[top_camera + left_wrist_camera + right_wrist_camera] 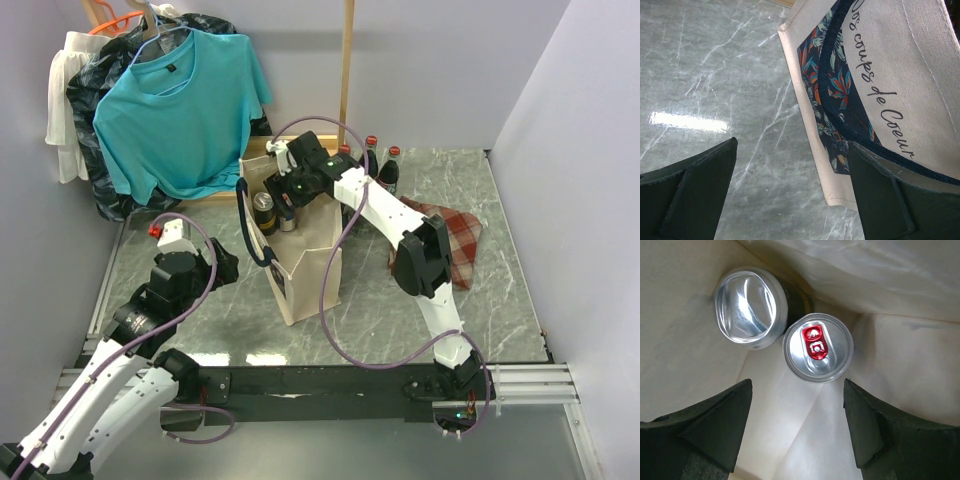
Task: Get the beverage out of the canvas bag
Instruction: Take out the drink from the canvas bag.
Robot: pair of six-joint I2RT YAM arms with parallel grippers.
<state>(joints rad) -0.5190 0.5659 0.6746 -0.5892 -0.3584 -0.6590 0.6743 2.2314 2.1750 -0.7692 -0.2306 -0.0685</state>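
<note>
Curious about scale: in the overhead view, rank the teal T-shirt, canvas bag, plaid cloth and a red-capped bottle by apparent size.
Largest to smallest:
teal T-shirt
canvas bag
plaid cloth, partly behind the right arm, so its rank is unsure
red-capped bottle

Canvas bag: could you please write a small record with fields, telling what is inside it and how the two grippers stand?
bag: canvas bag, upright, mouth open
contents: two cans, side by side
can with red tab: tab end up
second can: dark side, plain silver end up, no tab seen
right gripper: open, over the cans in the bag's mouth, holding nothing
left gripper: open, outside the bag, beside its printed wall
right of bag: bottles with red caps
</note>
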